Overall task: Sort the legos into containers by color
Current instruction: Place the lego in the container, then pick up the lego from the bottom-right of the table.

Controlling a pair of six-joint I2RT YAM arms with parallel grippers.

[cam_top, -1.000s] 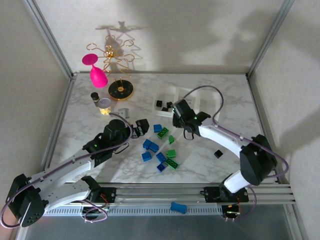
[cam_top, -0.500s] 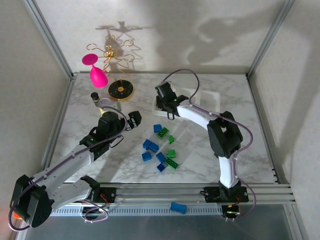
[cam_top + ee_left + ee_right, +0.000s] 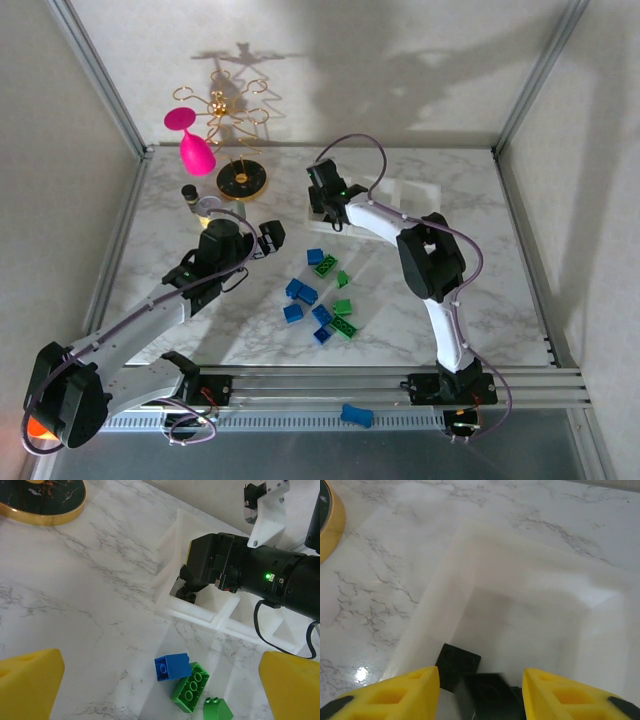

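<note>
The grey-veined white marble table is carrying the white translucent three-compartment plastic tray in the upper centre of the overhead view. Left of centre, the small round jar is wearing a yellow label whose writing is too small to read. Over the last second the right arm has been swinging from the tray's near edge to its left end. The right gripper is now hanging over the tray's left compartment with its yellow jaws parted. In its wrist view three black plastic legos are in that compartment, one blurred directly between the fingertips and not clamped. The left gripper is hovering wide open and empty, left of the tray. The loose blue and green legos are lying to its lower right, at the frame's centre.
</note>
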